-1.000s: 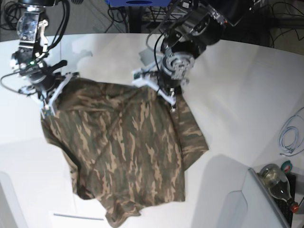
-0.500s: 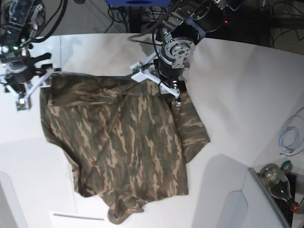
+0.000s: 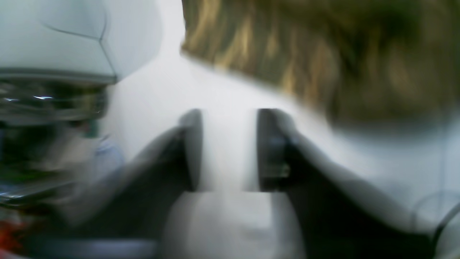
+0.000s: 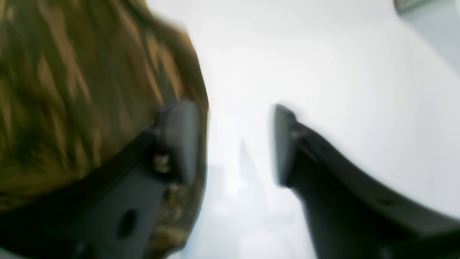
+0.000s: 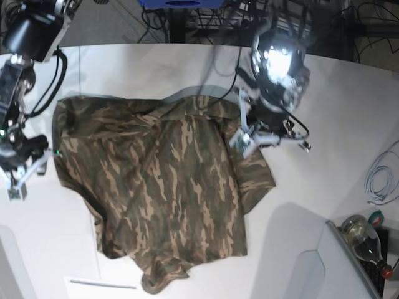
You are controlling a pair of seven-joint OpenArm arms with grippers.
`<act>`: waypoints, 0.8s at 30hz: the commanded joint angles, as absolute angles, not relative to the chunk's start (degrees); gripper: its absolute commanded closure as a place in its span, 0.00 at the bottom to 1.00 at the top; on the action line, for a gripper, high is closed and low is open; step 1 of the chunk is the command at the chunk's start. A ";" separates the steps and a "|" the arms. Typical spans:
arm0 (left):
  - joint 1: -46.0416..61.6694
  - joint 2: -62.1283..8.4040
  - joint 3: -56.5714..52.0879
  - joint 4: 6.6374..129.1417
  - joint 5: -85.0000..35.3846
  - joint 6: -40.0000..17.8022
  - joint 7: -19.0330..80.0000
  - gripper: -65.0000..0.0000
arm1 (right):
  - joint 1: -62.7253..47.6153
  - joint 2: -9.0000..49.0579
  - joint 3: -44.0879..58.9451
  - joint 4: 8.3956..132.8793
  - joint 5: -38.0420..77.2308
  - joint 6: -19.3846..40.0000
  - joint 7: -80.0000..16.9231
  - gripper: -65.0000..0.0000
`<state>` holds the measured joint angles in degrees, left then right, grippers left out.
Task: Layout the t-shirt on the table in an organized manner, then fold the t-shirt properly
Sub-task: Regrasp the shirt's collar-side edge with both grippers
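Base view: white bench (image 5: 324,99), the widest item, running across the whole scene.

T-shirt (image 5: 162,187), camouflage print, lying mostly flat on the bench left of centre; far edge roughly straight, some folds near the top middle, near hem bunched into a rumpled lobe, right side spread toward the left gripper.

Left arm, on the right of the base view, motion-blurred, its gripper (image 5: 269,138) above the shirt's right edge. Left wrist view, also blurred: two dark fingers (image 3: 192,149) stand apart with bare bench showing between them, nothing between the pads; shirt edge lies beyond and to the right.

Right arm, at the left edge of the base view, its gripper (image 5: 19,177) over bare bench just left of the shirt's left edge. Right wrist view: fingers (image 4: 179,140) spread, nothing between them; the left finger overlaps the shirt edge in the picture, contact cannot be told; the other is over bare bench.

Bottle (image 5: 366,240), lying at the near right corner, off the bench.

White cable (image 5: 381,177), coiled at the right edge.
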<state>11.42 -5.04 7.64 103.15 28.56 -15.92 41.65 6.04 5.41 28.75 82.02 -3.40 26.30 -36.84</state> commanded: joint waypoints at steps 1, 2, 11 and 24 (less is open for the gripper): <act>8.22 -4.26 6.20 101.14 25.80 -15.25 40.84 1.00 | 8.22 6.55 28.79 79.43 -3.30 25.98 -34.24 0.83; 5.67 -3.47 5.14 98.07 22.90 -15.25 40.75 1.00 | 9.27 6.81 28.79 76.70 -3.38 25.98 -32.75 0.96; -8.57 -0.66 3.74 63.69 23.43 -0.92 29.85 1.00 | 13.58 7.52 13.58 63.25 -3.21 25.63 -28.00 1.00; -4.70 -0.84 -5.58 58.95 32.13 1.45 29.14 1.00 | 22.29 12.26 20.26 36.18 -3.12 9.10 -17.54 1.00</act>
<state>-5.02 -0.36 -5.23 59.22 32.93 2.61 25.15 21.63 11.88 20.14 35.83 -2.96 9.19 -16.64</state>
